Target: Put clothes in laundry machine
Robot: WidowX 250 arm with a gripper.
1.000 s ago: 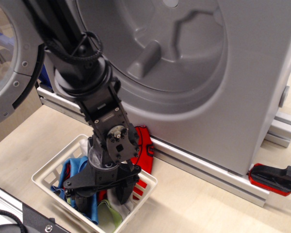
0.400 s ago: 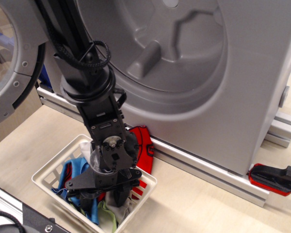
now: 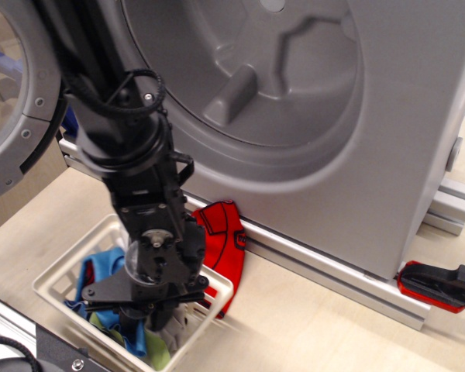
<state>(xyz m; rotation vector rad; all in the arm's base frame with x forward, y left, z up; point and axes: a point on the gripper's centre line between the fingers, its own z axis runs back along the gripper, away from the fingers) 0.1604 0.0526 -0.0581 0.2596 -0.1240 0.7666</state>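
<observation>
- Since the earlier frames, the gripper [image 3: 151, 316] and the white basket [image 3: 56, 280] are sliding leftward together.
- Whether its jaws are pinching any cloth I cannot tell; they are sitting buried among the clothes [image 3: 102, 267].
- Nothing is lying in the laundry machine [image 3: 294, 116] drum yet; the red garment [image 3: 223, 242] is lying beside the basket.

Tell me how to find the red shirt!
Look at the big grey laundry machine with its round drum. Below the drum, a metal rail runs along the bottom. The red garment with black trim lies there, beside the white lattice basket; the other clothes inside are blue and green.
</observation>
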